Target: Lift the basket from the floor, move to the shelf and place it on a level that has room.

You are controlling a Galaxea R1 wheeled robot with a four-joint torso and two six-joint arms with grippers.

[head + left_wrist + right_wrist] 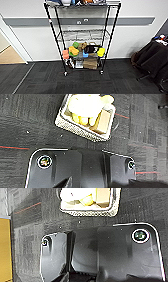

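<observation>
The basket [82,131] is a small beige woven one with a pale rim. It stands on the dark grey carpet floor [22,124] and holds yellow and white items and a tan block. In the right wrist view the basket [87,212] sits just beyond my wrist hardware, apart from it. In the head view the shelf [53,32], a tall black wire rack on casters, stands against the white wall straight ahead. Its second-highest level [83,35] carries nothing. Both arms hang low over the carpet near the basket.
The top tier [75,2] holds several items. Colourful blocks [75,51] crowd the third tier, and a brown cardboard box [90,63] sits on the lowest. A dark draped chair [150,60] stands at the right. Tan wooden flooring [8,56] shows through a doorway at the left.
</observation>
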